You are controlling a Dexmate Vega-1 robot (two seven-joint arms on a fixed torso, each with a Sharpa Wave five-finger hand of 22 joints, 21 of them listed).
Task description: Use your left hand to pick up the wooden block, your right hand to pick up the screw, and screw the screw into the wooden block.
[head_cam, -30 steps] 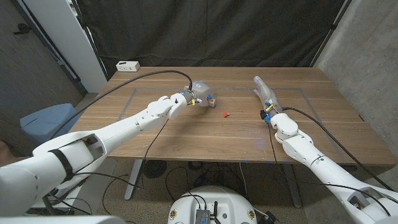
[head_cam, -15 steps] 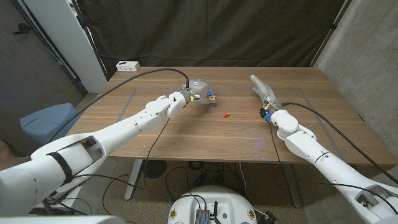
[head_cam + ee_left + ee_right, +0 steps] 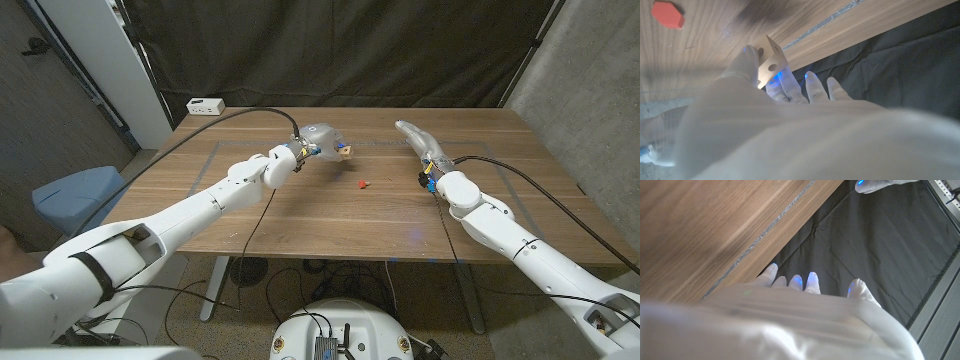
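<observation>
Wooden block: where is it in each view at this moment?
Head view: wooden block at the left hand fingertips, above the red screw.
Left wrist view: block gripped, holes showing; screw nearby.
Right wrist view: not in it.
Shared landmark: the screw.

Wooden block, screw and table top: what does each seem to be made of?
Wooden block: pale, unfinished-looking wood, matte faces with dark drilled holes, held by the left robot hand.
Screw: red, uniformly coloured, probably plastic; too small to be sure.
Table: brown, visible grain streaks, smooth low sheen; wood or wood-look laminate.
</observation>
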